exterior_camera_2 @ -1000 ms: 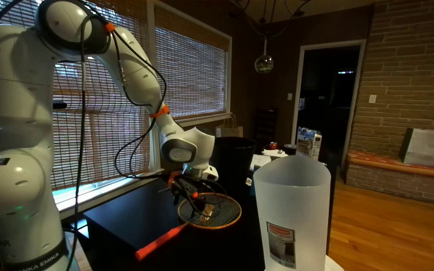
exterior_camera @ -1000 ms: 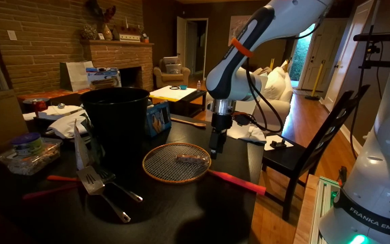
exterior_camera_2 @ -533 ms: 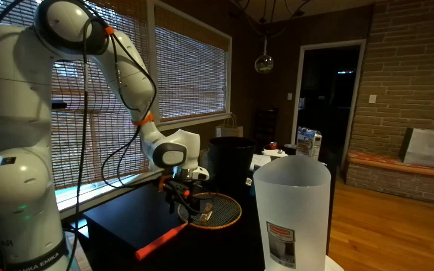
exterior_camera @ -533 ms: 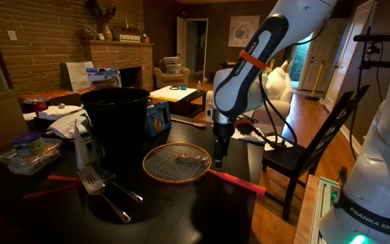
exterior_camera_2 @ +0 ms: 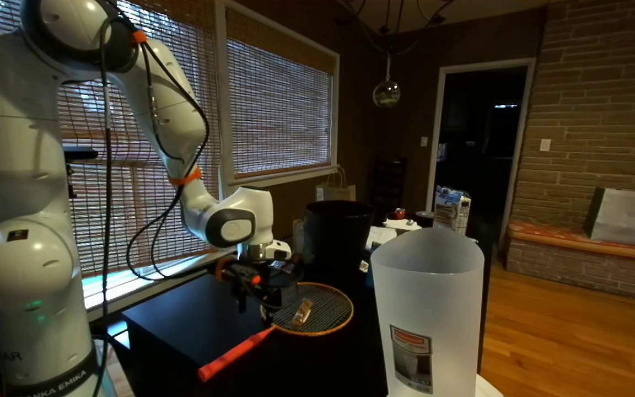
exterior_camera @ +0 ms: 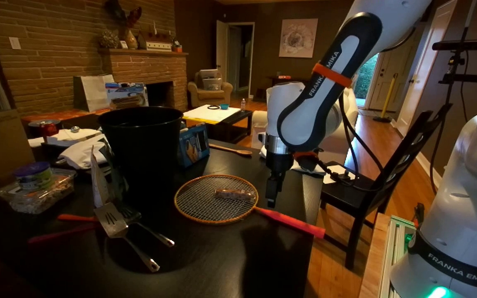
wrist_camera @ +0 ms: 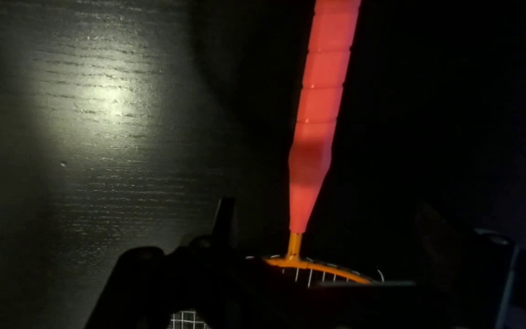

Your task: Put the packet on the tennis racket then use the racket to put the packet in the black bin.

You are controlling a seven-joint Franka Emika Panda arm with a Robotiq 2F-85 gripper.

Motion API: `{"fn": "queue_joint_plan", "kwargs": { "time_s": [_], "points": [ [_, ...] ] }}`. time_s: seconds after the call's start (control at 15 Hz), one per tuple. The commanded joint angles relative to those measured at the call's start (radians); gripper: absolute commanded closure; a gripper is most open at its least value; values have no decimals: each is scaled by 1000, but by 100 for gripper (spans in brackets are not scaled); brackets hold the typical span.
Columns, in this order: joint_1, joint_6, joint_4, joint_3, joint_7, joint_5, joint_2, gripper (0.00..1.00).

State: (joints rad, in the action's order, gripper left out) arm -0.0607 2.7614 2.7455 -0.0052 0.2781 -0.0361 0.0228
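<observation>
Spread apart, my pincer [exterior_camera: 271, 202] hangs over the tennis racket [exterior_camera: 222, 209], near where its handle [wrist_camera: 318, 114] joins the rim. Close to that end, the packet [exterior_camera: 235, 194] lies on the strings. The handle points toward the table [exterior_camera: 205, 256] edge beside the chair [exterior_camera: 358, 192]; farther from that edge stands the black bin [exterior_camera: 141, 145].

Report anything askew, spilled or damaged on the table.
The tennis racket's red handle seems to jut beyond the table and might get bumped. The packet lies off-centre on the strings, towards the handle. No spill or damage shows.
</observation>
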Motion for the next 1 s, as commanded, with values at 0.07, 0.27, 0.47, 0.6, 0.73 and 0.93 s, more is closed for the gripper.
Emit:
{"fn": "queue_joint_plan", "kwargs": {
  "time_s": [0.07,0.27,0.47,0.6,0.73,0.93],
  "points": [
    [-10,9,-1,-17,170,186,14,0],
    [-14,-34,0,-5,314,348,31,0],
    [-21,-80,1,0,379,408,55,0],
    [-22,-84,1,0,382,391,86,0],
    [-26,-66,2,4,372,367,110,0],
    [-27,-44,2,17,356,340,136,0]
  ]
}}
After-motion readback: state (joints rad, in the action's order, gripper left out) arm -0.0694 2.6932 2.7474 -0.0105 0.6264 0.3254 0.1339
